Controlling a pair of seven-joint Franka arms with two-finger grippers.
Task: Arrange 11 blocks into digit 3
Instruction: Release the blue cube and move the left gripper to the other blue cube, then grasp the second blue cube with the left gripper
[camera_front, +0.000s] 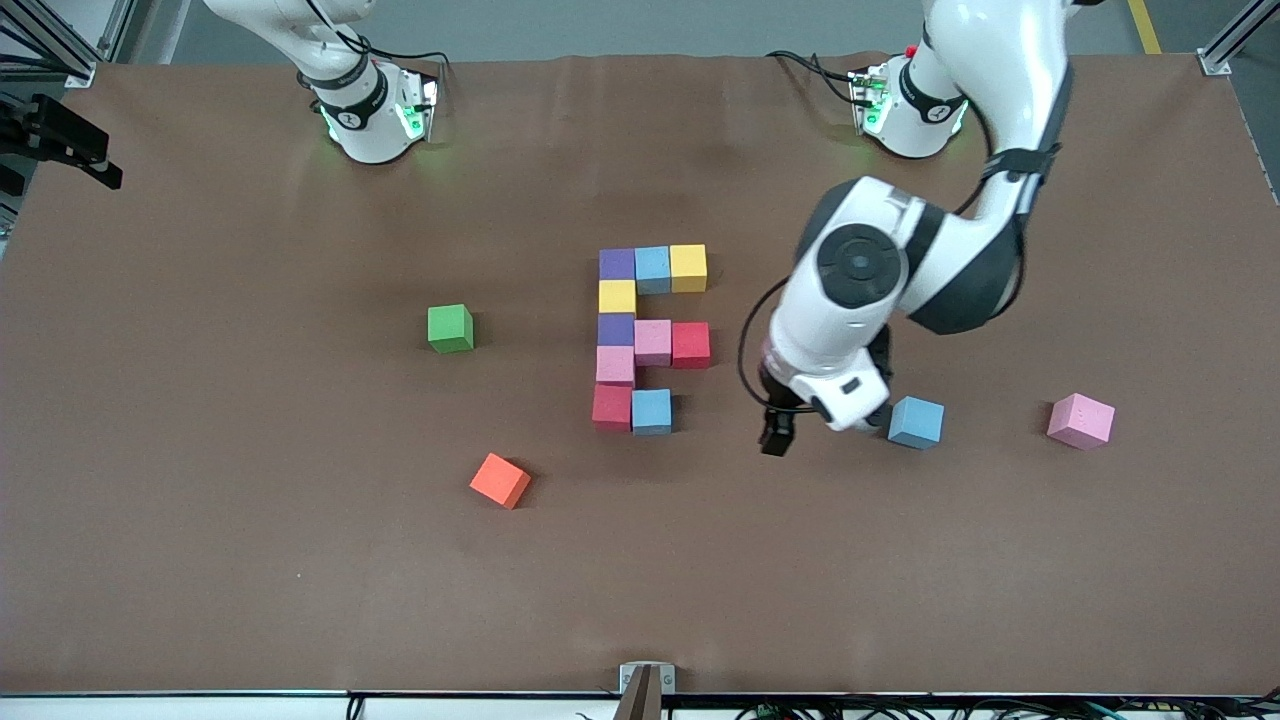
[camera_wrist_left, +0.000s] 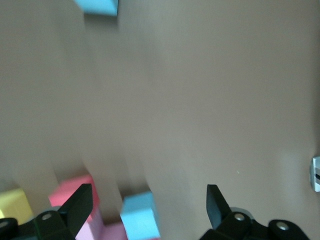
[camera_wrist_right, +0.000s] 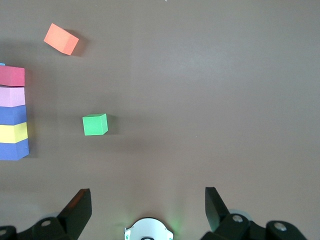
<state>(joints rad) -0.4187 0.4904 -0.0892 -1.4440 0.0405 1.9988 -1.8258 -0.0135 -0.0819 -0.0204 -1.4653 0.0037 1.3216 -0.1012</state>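
Observation:
Ten blocks (camera_front: 652, 342) lie touching in an E-like figure mid-table: purple, light blue and yellow in the farthest row, a light blue block (camera_front: 651, 411) closing the two-block nearest row. A loose light blue block (camera_front: 916, 422) and a loose pink block (camera_front: 1080, 420) lie toward the left arm's end. My left gripper (camera_front: 780, 440) hangs open and empty over bare table between the figure and the loose blue block. In the left wrist view the left gripper (camera_wrist_left: 148, 195) shows the figure's blue block (camera_wrist_left: 140, 215) close by. My right gripper (camera_wrist_right: 148, 195) waits open above its base.
A green cube (camera_front: 450, 328) sits toward the right arm's end, level with the figure's middle row. An orange cube (camera_front: 500, 480) lies nearer the front camera than the figure. The brown table cover (camera_front: 300, 560) is bare along its front edge.

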